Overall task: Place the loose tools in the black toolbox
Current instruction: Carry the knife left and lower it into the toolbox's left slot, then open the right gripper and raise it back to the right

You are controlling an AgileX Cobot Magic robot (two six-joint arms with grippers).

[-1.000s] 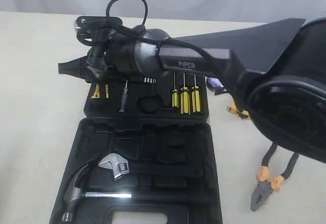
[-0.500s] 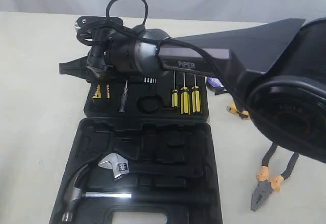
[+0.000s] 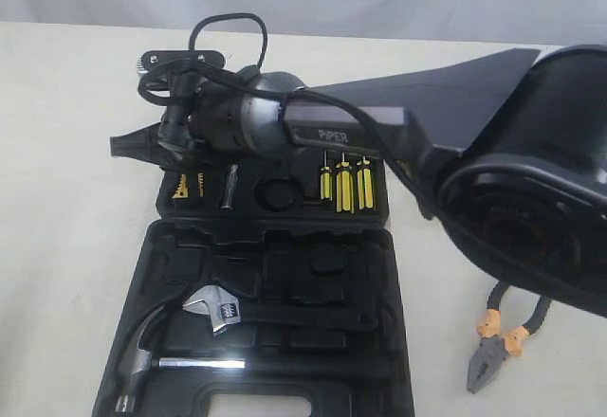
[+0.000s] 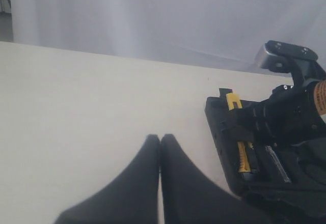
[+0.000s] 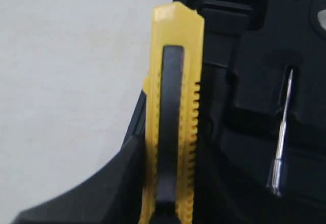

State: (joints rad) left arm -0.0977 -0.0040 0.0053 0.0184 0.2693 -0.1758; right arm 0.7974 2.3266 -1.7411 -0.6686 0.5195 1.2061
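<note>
The black toolbox [image 3: 285, 246] lies open on the table. My right gripper [image 3: 178, 156] reaches across to the far-left corner of its far half. In the right wrist view that gripper [image 5: 170, 188] is shut on the yellow-black utility knife [image 5: 173, 107], which hangs over the box's corner [image 5: 254, 107]. The knife's end [image 3: 190, 188] shows below the wrist. The pliers [image 3: 498, 336] lie on the table at the right. My left gripper [image 4: 160, 138] is shut and empty over bare table beside the box [image 4: 216, 127]. The tape measure is hidden. A black ring [image 3: 275, 194] in the far half could be the tape roll or a recess.
A steel hammer [image 3: 152, 351] and a silver wrench [image 3: 220, 308] rest in the near half. Three yellow-handled screwdrivers [image 3: 343, 185] and a steel bit [image 3: 229, 190] sit in the far half. The right arm's bulky base [image 3: 531, 218] fills the right side. A white curtain hangs behind.
My right arm has sunk and shifted slightly left, carrying the knife lower toward the box's far-left corner. The arm now covers the yellow object that showed at the right.
</note>
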